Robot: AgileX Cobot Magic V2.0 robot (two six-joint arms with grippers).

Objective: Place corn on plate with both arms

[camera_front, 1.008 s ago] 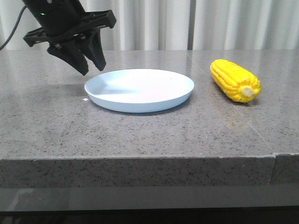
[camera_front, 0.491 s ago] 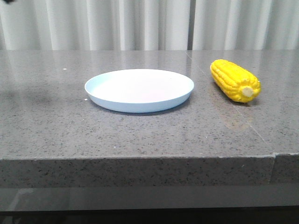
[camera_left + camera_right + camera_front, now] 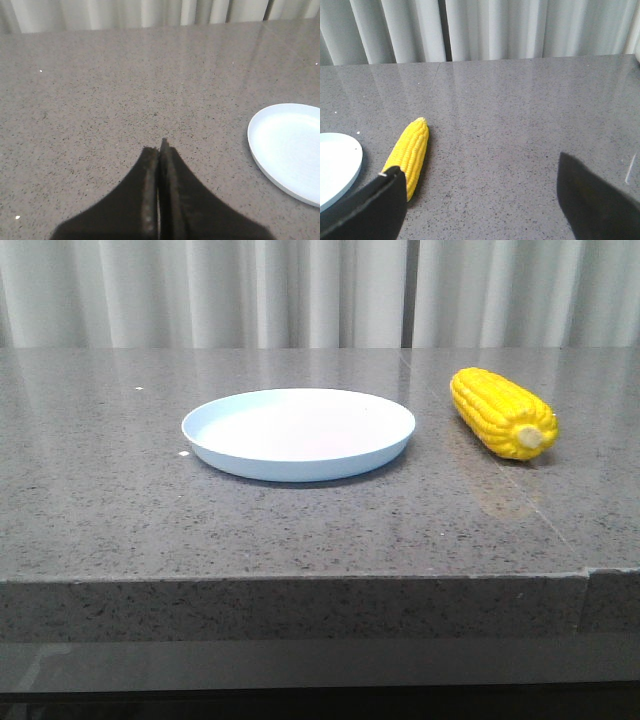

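Grey stone table (image 3: 300, 530) carries the pale blue plate (image 3: 298, 433) at centre, nothing on it. To its right lies the corn (image 3: 502, 412), apart. Right gripper (image 3: 480, 200) gapes wide; left gripper (image 3: 159, 165) is pinched closed, holding nothing.

In the left wrist view the plate (image 3: 287, 150) is cut by the picture's edge, so only a part shows. In the right wrist view it is only a small slice at the edge, and one finger (image 3: 367, 210) of the right end effector (image 3: 485, 200) hides the near end of the corn (image 3: 410, 152)
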